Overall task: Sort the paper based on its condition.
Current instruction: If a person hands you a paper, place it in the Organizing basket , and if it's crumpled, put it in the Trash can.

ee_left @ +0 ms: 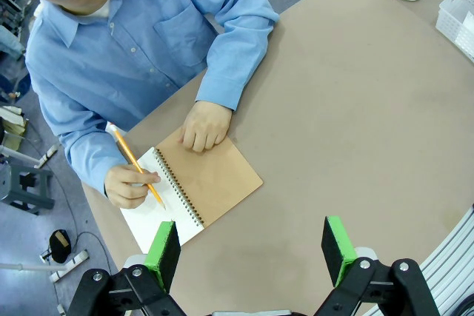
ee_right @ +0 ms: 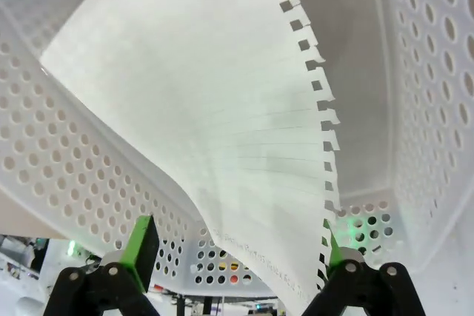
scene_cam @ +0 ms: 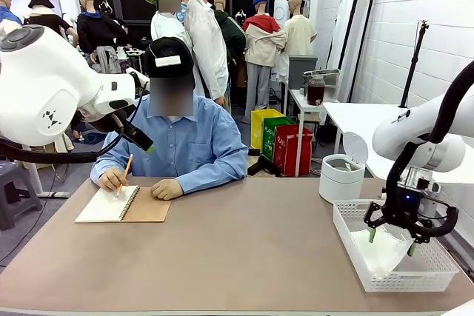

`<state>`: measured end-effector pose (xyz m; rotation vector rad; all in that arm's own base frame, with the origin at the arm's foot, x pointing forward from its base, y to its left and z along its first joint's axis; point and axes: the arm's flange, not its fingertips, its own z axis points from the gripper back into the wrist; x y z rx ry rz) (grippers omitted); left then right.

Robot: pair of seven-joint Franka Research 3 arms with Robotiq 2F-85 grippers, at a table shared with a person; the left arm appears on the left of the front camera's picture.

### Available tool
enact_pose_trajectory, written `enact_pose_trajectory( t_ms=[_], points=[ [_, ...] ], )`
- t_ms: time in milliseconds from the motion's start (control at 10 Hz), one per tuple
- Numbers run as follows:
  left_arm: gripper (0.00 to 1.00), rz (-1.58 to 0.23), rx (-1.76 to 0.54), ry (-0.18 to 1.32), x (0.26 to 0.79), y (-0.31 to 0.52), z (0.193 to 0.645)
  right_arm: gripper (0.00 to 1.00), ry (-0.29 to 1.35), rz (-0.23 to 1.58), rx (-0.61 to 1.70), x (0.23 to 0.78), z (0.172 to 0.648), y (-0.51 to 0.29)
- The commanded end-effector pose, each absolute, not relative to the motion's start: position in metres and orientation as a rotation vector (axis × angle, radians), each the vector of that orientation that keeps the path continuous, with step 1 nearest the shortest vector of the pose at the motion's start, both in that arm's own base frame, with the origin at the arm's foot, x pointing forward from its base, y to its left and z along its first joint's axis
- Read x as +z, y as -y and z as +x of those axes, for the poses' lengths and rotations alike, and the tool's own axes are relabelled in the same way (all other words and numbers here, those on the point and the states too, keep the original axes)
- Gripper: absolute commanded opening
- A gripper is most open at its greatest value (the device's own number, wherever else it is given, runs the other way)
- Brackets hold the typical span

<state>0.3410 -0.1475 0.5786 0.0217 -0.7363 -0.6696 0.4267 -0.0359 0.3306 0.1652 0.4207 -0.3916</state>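
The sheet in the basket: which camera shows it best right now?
The right wrist view: the smooth lined sheet shows close up, torn spiral holes along one edge, between the open right hand. The front view shows it small, in the white basket under that hand. The left wrist view gives only a sliver of it.

Table centre (scene_cam: 244,249) bare – notebook (scene_cam: 122,205), person's hands (scene_cam: 167,190) block far-left; basket (scene_cam: 437,271) crowds right.
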Motion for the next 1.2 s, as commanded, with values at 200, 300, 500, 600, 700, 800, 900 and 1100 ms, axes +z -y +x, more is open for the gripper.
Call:
enact_pose_trajectory(
  t_ms=[200,300,500,600,700,800,900,1100],
  points=[
    [1.00,0.024,-0.673,0.737,0.578,0.147,0.341,1.00,-0.398,0.052,-0.398,0.318,0.442,0.023],
    [1.00,0.024,-0.673,0.737,0.578,0.147,0.341,1.00,-0.396,0.011,-0.402,0.315,0.444,0.018],
    [1.00,0.024,-0.673,0.737,0.578,0.147,0.341,1.00,-0.356,-0.091,-0.419,0.311,0.449,0.009],
    [1.00,0.024,-0.673,0.737,0.578,0.147,0.341,1.00,-0.329,-0.148,-0.427,0.311,0.450,0.004],
    [1.00,0.024,-0.673,0.737,0.578,0.147,0.341,1.00,-0.298,-0.201,-0.426,0.311,0.449,-0.002],
    [1.00,0.024,-0.673,0.737,0.578,0.147,0.341,1.00,-0.271,-0.235,-0.421,0.310,0.449,-0.008],
    [1.00,0.024,-0.673,0.737,0.578,0.147,0.341,1.00,-0.232,-0.302,-0.424,0.308,0.449,-0.012],
    [1.00,0.024,-0.673,0.737,0.578,0.147,0.341,1.00,-0.175,-0.403,-0.419,0.302,0.449,-0.018]
  ],
)
